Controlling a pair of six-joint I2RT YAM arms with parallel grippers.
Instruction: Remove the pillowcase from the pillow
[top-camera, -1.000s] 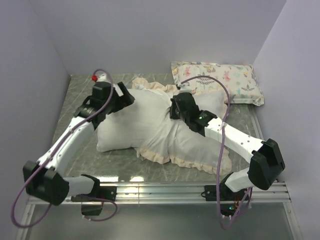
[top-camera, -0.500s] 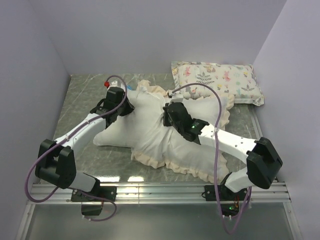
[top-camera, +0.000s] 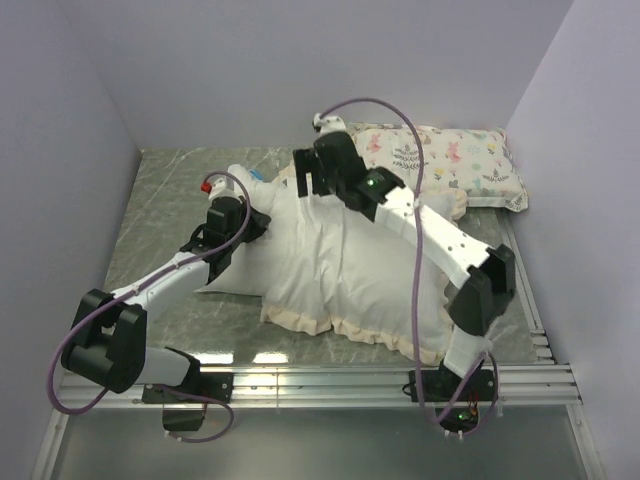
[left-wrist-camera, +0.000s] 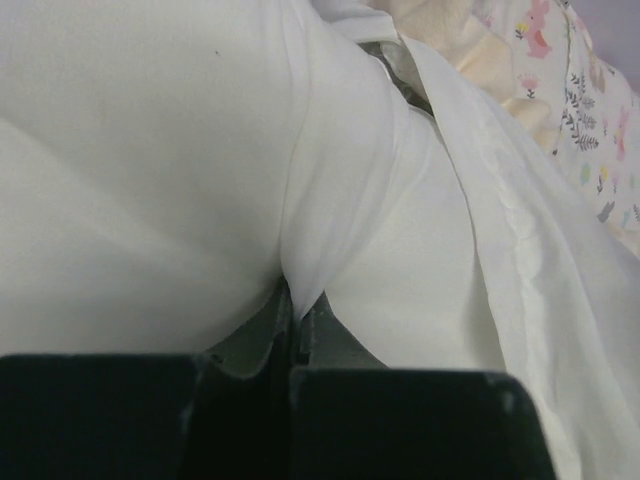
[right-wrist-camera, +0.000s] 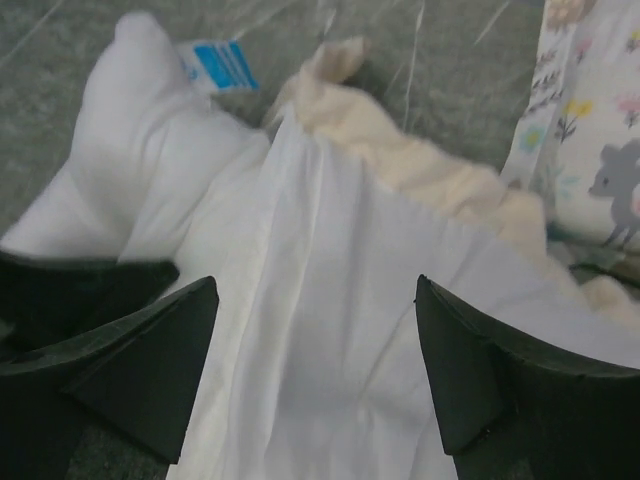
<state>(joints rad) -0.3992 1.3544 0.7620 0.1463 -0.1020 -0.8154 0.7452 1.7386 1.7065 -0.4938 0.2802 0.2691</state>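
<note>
Left gripper is clamped shut on a fold of the pillow, which pokes out of the pillowcase toward 9 o'clock. Right gripper hangs wide open over the case's ruffled 12 o'clock edge. There's bare table at 10 o'clock, and 1 small printed pillow crowds 1 o'clock, just beside the ruffle.

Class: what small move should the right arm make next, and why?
Probably lower the right gripper and close it on the pillowcase at its open edge. Its jaws stand open over that edge, while the left gripper is shut on a fold of what looks like the pillow, anchoring it for a pull.
</note>
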